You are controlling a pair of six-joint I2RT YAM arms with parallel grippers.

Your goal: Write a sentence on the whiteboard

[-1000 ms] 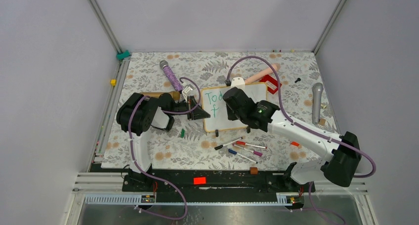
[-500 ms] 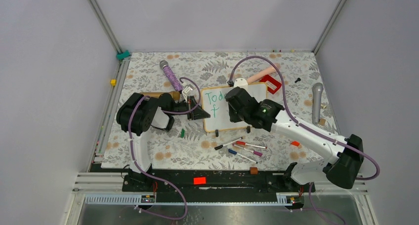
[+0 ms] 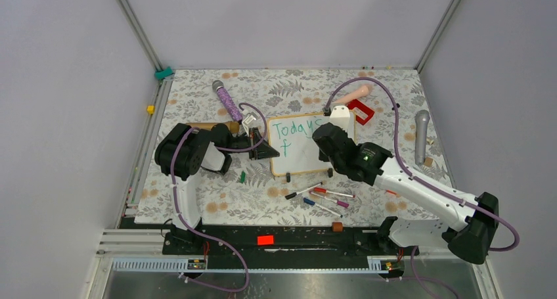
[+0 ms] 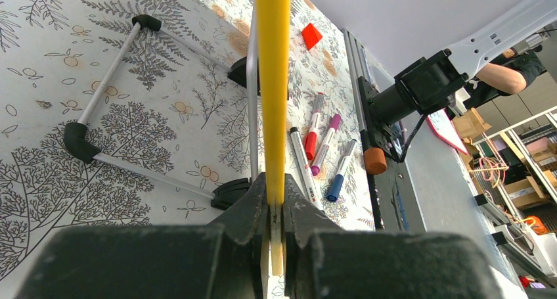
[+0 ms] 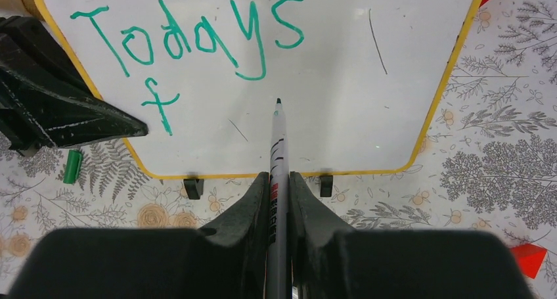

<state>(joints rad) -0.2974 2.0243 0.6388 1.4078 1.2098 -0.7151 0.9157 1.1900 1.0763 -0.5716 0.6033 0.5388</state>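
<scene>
Grey walls close round a table (image 3: pixel 190 92) spread with a leaf-and-flower cloth, and from where I stand both arms reach in over its middle. The whiteboard (image 3: pixel 299 148) sits near the centre of the cloth, its pale frame showing yellow in the wrist views and two small black feet along its near edge. The sentence (image 5: pixel 197 46) in green reads "Todays" on the top line with a lone "f" beneath it at the left. The left gripper (image 4: pixel 274 188) is pinched tight on the board's left edge, the frame running straight up between its fingers. The right gripper (image 5: pixel 278 178) is closed on a marker (image 5: pixel 276 141) that points away from the wrist, its dark tip over the bare white below the "y"; I cannot tell whether the tip touches the surface. A green cap (image 5: pixel 72 165) lies on the cloth just off the board's near left corner. Several loose markers (image 3: pixel 323 197) lie scattered in front of the board. A purple microphone (image 3: pixel 227 102) rests behind the left arm, and a grey microphone (image 3: pixel 421 136) lies well off to the right
</scene>
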